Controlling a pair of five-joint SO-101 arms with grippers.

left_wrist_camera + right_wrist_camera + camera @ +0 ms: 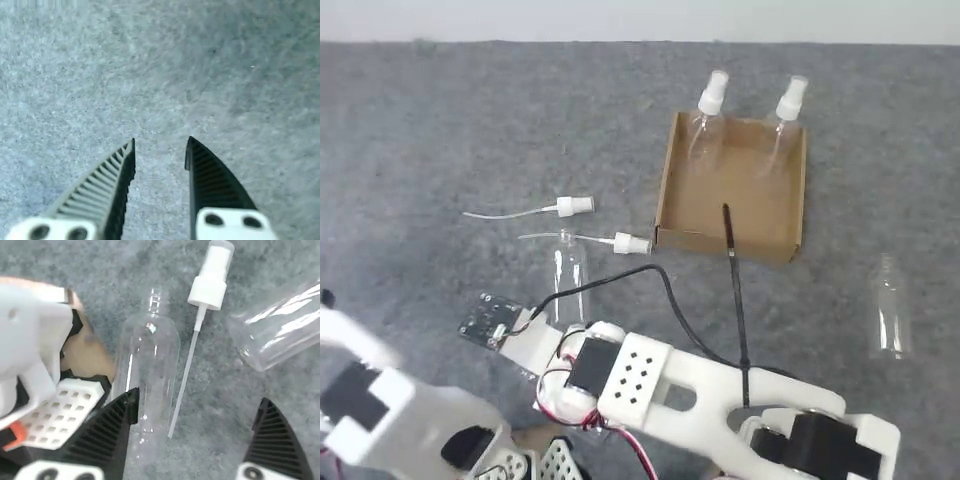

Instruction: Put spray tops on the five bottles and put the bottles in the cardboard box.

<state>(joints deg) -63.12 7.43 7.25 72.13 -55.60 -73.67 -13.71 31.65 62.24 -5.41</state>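
The right gripper (200, 396) is being held spread over a clear bottle (147, 360); the left gripper (161, 141), parted and empty, over carpet (150, 60).

Grey felt-covered table (440, 130): an open brown cardboard box (720, 243) right of centre; one white long-tubed spray top (572, 206) left of it, a second white spray top (630, 243) just beside its near-left corner; a clear uncapped plastic bottle (568, 270) nearer; another clear bottle (889, 305) well apart on the right

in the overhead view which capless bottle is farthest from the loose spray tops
The bottle alone right of the cardboard box; the other bare one lies beside both spray tops.
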